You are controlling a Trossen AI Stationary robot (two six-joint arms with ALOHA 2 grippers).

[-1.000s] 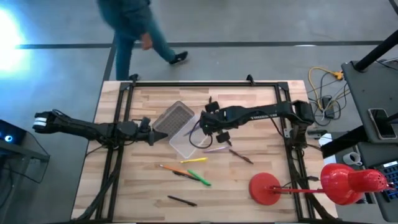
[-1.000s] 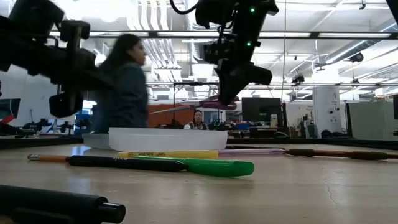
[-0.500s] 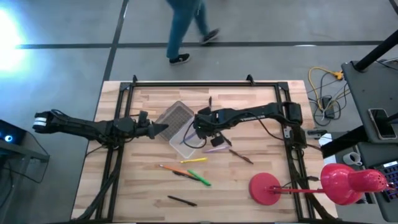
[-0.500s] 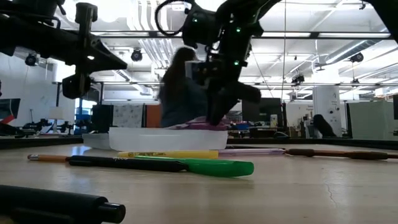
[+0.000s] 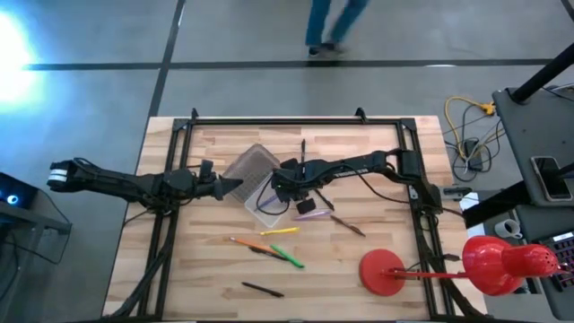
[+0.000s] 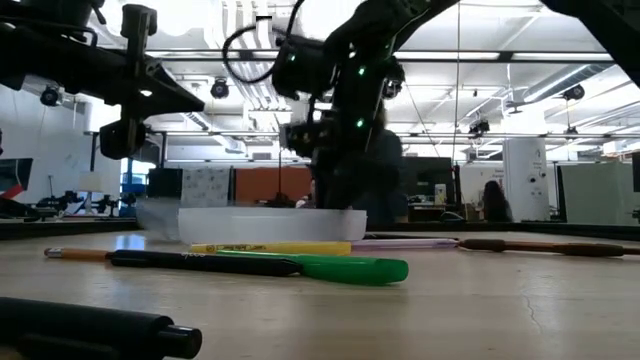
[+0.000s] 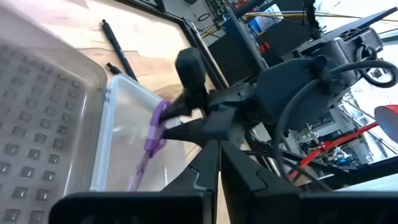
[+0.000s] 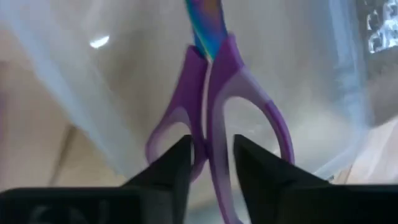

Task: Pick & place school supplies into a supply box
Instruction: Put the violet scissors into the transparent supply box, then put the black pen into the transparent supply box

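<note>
Letting go of the purple-handled scissors (image 8: pixel 211 118), my right gripper (image 5: pixel 283 184) reaches down inside the clear supply box (image 5: pixel 267 213). My left gripper (image 5: pixel 215 186), fingers together, waits beside the box's lid (image 5: pixel 249 168).

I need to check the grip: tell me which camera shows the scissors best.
The right wrist view: the purple scissors fill it, handle between the right gripper's jaws over the box. The left wrist view shows them sideways; the low view hides them.

In the high view the right gripper (image 5: pixel 280 190) partly covers the scissors (image 8: pixel 214 106), and the frame's top edge crops a blurred person (image 5: pixel 334 22) (only legs show) above the table.
</note>
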